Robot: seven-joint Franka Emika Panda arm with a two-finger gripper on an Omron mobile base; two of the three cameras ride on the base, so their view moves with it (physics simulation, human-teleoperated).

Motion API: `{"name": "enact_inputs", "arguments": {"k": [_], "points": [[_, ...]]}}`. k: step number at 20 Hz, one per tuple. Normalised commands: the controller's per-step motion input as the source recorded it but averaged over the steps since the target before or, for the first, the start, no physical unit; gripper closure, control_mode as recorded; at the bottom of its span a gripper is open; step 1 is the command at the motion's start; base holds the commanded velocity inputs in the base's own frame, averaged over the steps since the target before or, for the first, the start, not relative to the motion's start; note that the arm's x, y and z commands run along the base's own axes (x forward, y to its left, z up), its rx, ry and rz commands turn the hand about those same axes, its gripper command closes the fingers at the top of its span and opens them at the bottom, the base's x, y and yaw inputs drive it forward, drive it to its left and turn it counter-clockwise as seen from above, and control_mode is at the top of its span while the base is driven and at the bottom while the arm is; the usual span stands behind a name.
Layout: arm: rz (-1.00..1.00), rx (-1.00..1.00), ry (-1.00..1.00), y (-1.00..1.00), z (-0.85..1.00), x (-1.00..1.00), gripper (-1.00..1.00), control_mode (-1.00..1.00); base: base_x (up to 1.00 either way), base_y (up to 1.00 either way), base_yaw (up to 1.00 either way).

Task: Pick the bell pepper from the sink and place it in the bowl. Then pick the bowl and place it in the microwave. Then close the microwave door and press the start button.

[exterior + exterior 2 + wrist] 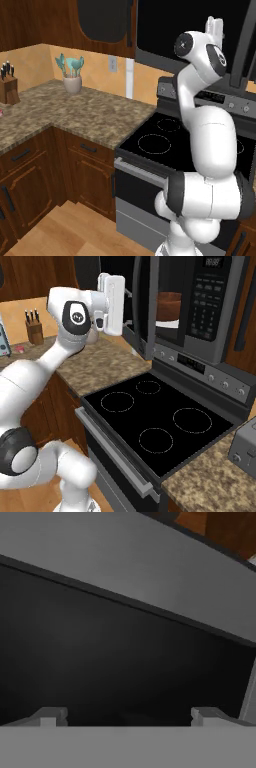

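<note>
- Brown wooden knife block with dark handles (8,85) sits far left on the speckled granite counter (75,112); a white utensil crock with teal tools (72,75) stands further along by the wall.
- White wall outlet (112,63) is on the tan backsplash beside the crock.
- Black glass cooktop with four ring burners (155,418) sits right of the counter, under the microwave.
- White two-finger gripper (111,304) is raised at microwave height, just outside the wide black-grey framed microwave door (141,306). In the hand view the door's dark glass and grey frame are close in front of it.
- Fingertips (50,716) stand far apart, nothing between them: jaws wide, holding nothing.
- Door is swung open, edge-on in the right base view.
- Dark reddish-brown wooden bowl (169,305) sits inside the large black boxy microwave (200,311), on the white turntable plate (167,323). Cannot tell what is in the bowl.
- Keypad strip (206,303) is right of the cavity.
- Grey toaster (245,448) sits on the counter at far right.
</note>
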Motion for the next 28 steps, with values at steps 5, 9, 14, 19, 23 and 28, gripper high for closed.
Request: {"name": "enact_inputs", "arguments": {"k": [5,9,14,19,23,28], "points": [[0.0,0.02,-0.03,-0.59,-0.29,0.5,-1.0,-1.0,0.0,0.0,0.0],[0.0,0.03,-0.03,-0.46,-0.13,0.58,-1.0,-1.0,0.0,0.0,0.0],[0.0,0.05,-0.05,-0.49,-0.06,0.51,-1.0,-1.0,0.0,0.0,0.0],[0.01,0.01,-0.01,-0.5,-0.4,0.69,-1.0,-1.0,0.0,0.0,0.0],[0.05,0.0,-0.03,-0.14,-0.49,0.28,-1.0,-1.0,0.0,0.0,0.0],[0.04,0.0,0.0,0.37,-0.28,-0.97,-1.0,-1.0,0.0,0.0,0.0]]}}
